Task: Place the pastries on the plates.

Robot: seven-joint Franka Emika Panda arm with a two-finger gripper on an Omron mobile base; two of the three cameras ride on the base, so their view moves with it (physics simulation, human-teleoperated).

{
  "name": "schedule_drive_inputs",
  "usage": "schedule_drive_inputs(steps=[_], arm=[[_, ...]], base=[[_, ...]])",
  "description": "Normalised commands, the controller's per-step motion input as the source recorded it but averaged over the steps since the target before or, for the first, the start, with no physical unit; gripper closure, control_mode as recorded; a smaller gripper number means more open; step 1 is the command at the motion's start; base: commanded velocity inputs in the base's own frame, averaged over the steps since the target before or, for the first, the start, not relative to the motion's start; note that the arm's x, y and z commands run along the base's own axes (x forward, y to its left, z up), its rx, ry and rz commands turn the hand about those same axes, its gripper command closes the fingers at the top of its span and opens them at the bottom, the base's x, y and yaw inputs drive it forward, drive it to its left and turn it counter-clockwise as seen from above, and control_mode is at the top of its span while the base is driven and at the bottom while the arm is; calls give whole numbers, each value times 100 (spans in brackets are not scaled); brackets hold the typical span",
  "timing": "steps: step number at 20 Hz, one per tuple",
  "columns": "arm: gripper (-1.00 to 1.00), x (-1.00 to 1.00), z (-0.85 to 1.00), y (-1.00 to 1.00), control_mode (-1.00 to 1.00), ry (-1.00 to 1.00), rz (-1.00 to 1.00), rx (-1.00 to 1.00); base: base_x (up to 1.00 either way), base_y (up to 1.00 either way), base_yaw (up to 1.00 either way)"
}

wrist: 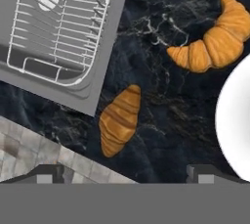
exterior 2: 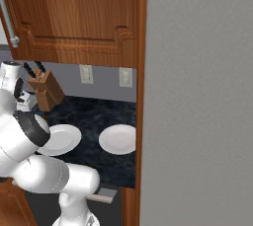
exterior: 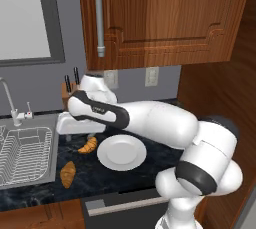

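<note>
Hand view shows you the ridged oval croissant (wrist: 118, 121) lying on dark veined marble counter (wrist: 161, 105), near the sink's (wrist: 29, 78) grey corner. Your curved croissant (wrist: 215, 39) rests just beside a smooth white plate (wrist: 234, 120). Your gripper (wrist: 122, 173) hovers above, fingertips spread wide, holding nothing.

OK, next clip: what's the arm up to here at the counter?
The robot's hand hangs over the dark counter, open and holding nothing. Both pastries lie on the counter: the curved croissant just off the rim of the nearer plate, the straighter croissant near the sink. The second plate sits further right. Neither plate holds a pastry yet.
</note>
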Motion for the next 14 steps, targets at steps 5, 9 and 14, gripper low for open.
schedule_drive_inputs(steps=[5,9,14], arm=[[-100,0,-28,27,-100,3,0,0],[-100,0,-31,35,-100,1,0,-8],[-100,0,-32,23,-100,0,0,-9]], base=[[0,0,0],[0,0,0],[0,0,0]])
